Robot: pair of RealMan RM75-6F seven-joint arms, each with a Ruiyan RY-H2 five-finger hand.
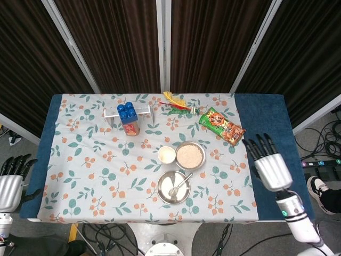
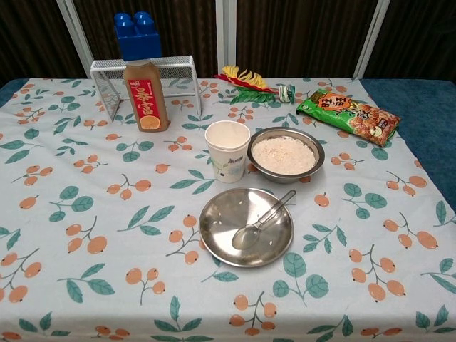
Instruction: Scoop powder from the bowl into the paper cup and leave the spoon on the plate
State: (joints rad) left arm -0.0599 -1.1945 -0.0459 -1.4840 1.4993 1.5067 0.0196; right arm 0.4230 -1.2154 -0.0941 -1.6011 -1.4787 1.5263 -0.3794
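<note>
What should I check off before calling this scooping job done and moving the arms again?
1. Spoon lies on the plate, bowl end down in it, handle over the rim: ok.
2. Right hand off the spoon, fingers spread, out over the blue table edge: ok.
3. Left hand off the table at the left edge, holding nothing: ok.
4. Paper cup upright beside the bowl: ok.
5. Powder inside the cup: cannot tell how much.
6. Bowl upright, powder in it: ok.
</note>
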